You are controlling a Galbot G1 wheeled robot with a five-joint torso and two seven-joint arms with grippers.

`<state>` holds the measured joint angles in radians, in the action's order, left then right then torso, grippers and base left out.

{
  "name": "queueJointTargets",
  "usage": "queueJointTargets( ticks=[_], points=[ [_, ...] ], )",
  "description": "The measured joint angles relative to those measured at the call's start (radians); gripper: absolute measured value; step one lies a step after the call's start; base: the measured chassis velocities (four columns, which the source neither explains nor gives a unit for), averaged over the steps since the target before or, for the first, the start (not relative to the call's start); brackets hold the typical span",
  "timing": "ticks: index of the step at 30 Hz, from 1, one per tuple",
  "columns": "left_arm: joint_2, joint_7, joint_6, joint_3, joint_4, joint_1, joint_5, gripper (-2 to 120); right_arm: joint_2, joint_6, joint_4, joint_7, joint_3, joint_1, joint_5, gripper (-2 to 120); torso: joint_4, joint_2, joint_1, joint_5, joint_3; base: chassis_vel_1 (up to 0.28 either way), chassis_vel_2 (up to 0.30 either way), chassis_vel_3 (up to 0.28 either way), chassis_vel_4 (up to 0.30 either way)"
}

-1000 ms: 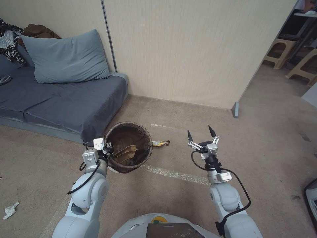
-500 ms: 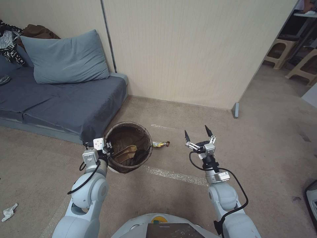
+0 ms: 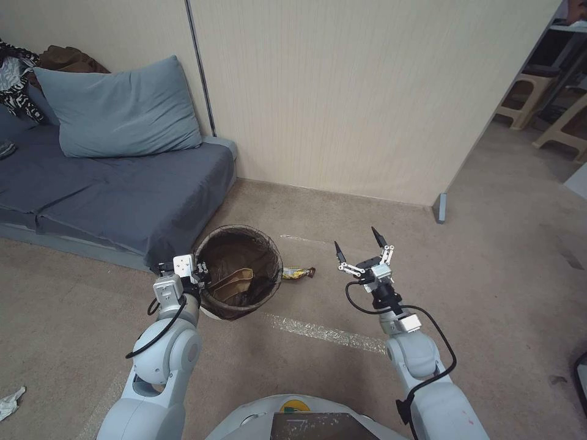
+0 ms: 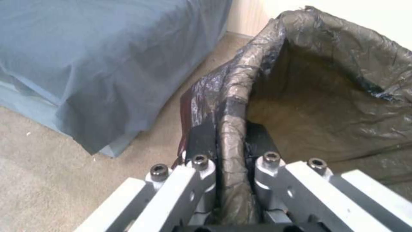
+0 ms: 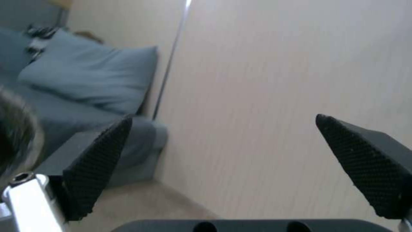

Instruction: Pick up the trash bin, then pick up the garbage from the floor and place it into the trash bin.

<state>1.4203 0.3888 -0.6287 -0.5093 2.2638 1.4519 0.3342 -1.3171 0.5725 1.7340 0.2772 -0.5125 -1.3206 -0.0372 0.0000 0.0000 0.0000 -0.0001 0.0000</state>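
Trash bin rim clamped by L tool; R tool spread wide.

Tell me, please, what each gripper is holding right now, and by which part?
The left gripper is shut on the trash bin, pinching its liner-covered rim. The right gripper is open and holds nothing.

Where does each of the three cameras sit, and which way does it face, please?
Head view: on the robot's head, facing down at the floor; both arms, left gripper, right gripper.
Left wrist view: on the left wrist, facing the trash bin rim clamped by the left gripper.
Right wrist view: on the right wrist, facing the wall between open fingertips.
Shared: the sofa, in all three.
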Motion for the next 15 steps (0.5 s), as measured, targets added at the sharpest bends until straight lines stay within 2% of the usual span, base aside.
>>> queueJointTargets(
  ticks=[1,3,5,6,7,8,9,10,15],
  points=[
    [0.000,0.000,0.000,0.000,0.000,0.000,0.000,5,0.000,0.000,0.000,0.000,0.000,0.000,0.000,100,0.0000,0.000,0.000,0.0000,0.000,0.000,0.000,0.000,0.000],
    [0.001,0.001,0.000,-0.004,0.007,-0.001,-0.005,5,0.055,-0.058,-0.084,0.105,0.026,0.076,0.021,100,0.0002,0.000,0.000,0.0003,0.000,0.000,0.000,0.000,0.000],
    [0.001,0.001,0.000,-0.005,0.008,-0.001,-0.006,5,0.068,-0.071,-0.105,0.133,0.033,0.096,0.027,100,0.0001,0.000,0.000,0.0003,0.000,0.000,0.000,0.000,0.000],
    [0.001,0.002,0.000,-0.006,0.010,-0.001,-0.007,5,0.088,-0.087,-0.139,0.179,0.046,0.130,0.037,100,-0.0001,0.000,0.000,0.0004,0.000,0.000,0.000,0.000,0.000],
    [0.002,0.002,0.000,-0.008,0.013,-0.001,-0.009,5,0.126,-0.112,-0.210,0.270,0.075,0.205,0.062,100,0.0003,0.000,0.000,0.0001,0.000,0.000,0.000,0.000,0.000],
    [0.002,0.002,0.000,-0.010,0.014,-0.001,-0.010,5,0.140,-0.121,-0.243,0.303,0.094,0.237,0.070,100,-0.0003,0.000,0.000,0.0001,0.000,0.000,0.000,0.000,0.000],
    [0.002,0.002,0.000,-0.010,0.014,-0.001,-0.010,5,0.140,-0.121,-0.243,0.303,0.094,0.237,0.070,100,-0.0003,0.000,0.000,0.0001,0.000,0.000,0.000,0.000,0.000],
    [0.002,0.002,0.001,-0.012,0.018,0.000,-0.010,5,0.166,-0.135,-0.307,0.355,0.141,0.301,0.081,100,0.0001,0.000,0.000,0.0003,0.000,0.000,0.000,0.000,0.000],
    [-0.002,0.002,0.001,-0.017,0.022,-0.003,-0.010,5,0.183,-0.156,-0.425,0.433,0.238,0.411,0.115,100,0.0001,0.000,0.000,0.0001,0.000,0.000,0.000,0.000,0.000]
  ],
)
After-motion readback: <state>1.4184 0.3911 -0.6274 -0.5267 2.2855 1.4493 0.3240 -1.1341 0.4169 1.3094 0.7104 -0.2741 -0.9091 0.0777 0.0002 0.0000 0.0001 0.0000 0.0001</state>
